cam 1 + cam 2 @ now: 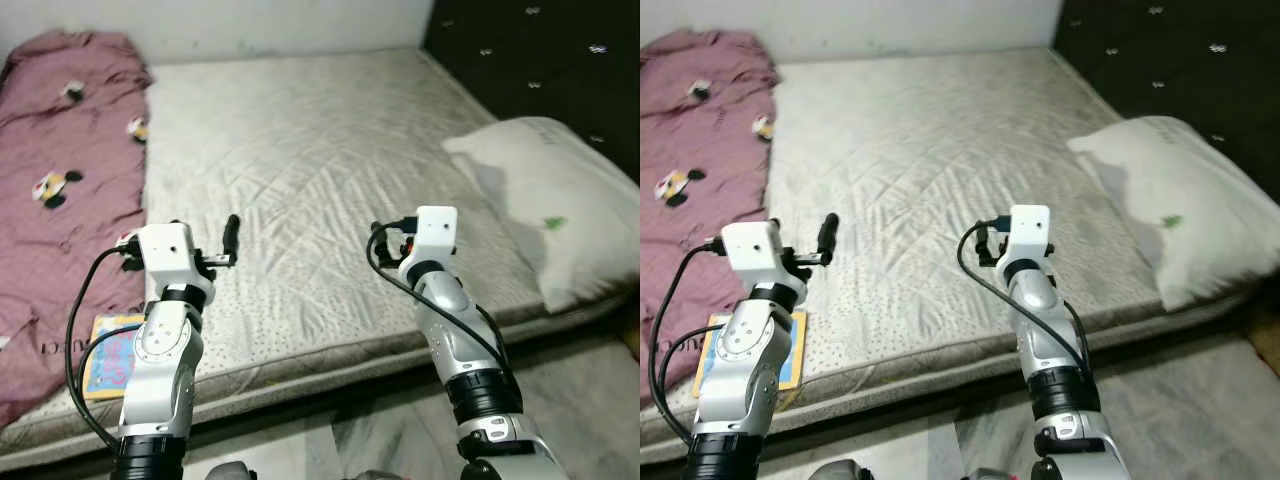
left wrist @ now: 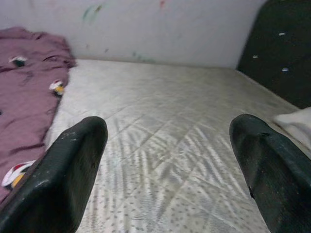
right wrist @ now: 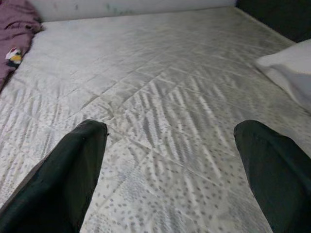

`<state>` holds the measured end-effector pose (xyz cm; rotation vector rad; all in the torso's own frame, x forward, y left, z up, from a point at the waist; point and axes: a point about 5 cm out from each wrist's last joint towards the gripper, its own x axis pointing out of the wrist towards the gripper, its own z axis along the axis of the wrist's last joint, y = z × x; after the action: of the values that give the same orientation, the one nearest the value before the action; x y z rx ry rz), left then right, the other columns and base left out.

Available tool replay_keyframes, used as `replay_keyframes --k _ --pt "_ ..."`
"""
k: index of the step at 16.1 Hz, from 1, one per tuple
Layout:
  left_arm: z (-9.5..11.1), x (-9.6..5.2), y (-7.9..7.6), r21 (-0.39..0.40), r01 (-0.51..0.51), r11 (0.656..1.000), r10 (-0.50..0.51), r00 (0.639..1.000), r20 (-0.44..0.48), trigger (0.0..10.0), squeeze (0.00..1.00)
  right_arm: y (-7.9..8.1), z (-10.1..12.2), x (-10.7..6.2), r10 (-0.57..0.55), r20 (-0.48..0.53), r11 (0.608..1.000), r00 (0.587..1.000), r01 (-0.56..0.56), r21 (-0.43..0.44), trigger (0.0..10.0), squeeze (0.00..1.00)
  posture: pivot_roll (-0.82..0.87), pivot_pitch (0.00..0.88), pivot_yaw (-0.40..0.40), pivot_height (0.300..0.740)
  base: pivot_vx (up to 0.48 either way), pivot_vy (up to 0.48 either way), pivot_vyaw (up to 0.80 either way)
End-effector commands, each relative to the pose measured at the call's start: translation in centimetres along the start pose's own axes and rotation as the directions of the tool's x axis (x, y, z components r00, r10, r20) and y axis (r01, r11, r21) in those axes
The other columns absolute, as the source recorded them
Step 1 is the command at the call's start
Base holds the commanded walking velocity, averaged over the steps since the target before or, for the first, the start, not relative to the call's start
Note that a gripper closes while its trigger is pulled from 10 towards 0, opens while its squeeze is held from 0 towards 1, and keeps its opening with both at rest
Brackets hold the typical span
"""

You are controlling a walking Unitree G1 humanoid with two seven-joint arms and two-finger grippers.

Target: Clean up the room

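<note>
Both arms raised over mattress (image 1: 330,180): left gripper (image 2: 170,160) and right gripper (image 3: 170,165) held fingers apart, empty, presumably readied for the blanket (image 1: 60,200) or book (image 1: 108,355).

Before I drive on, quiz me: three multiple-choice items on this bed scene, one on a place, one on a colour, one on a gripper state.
1. Where does the white pillow lie?
A. on the robot's right side of the mattress, by the dark headboard
B. on the floor
C. on top of the blanket

2. What colour is the crumpled blanket with small cartoon prints?
A. green
B. dusty purple-pink
C. yellow

3. How do the left gripper and the right gripper stand?
A. both shut on cloth
B. one holds the flat colourful book
C. both open and empty above the quilted grey-white mattress

Answers: 1 A, the pillow rests at the mattress's right edge next to the headboard; 2 B, as seen at the left; 3 C, each wrist view shows spread fingers with bare mattress between them.
</note>
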<state>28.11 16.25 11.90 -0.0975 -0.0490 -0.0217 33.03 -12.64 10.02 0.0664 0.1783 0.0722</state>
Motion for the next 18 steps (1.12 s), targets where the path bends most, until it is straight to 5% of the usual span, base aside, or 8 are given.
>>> replay_keyframes --k 1,9,18 --pt "0.14 -0.02 0.0 0.009 0.004 1.0 -0.004 1.0 0.002 10.0 0.0 -0.02 0.59 0.13 -0.001 0.017 1.0 1.0 0.001 -0.001 10.0 0.0 -0.04 0.0 -0.043 0.74 0.277 0.0 0.0" --pt "-0.2 0.02 0.19 0.007 -0.021 1.0 0.021 1.0 -0.021 10.0 0.0 -0.03 0.51 0.14 0.005 0.016 1.0 1.0 -0.005 -0.009 10.0 0.0 -0.04 0.0 -0.047 0.74 0.03 0.0 0.0" --pt "0.02 0.31 0.16 0.0 -0.021 1.0 0.021 1.0 -0.014 10.0 0.0 -0.02 0.65 0.37 0.004 0.012 1.0 1.0 -0.004 -0.007 10.0 0.0 -0.04 0.0 -0.051 0.74 0.0 0.473 0.0"
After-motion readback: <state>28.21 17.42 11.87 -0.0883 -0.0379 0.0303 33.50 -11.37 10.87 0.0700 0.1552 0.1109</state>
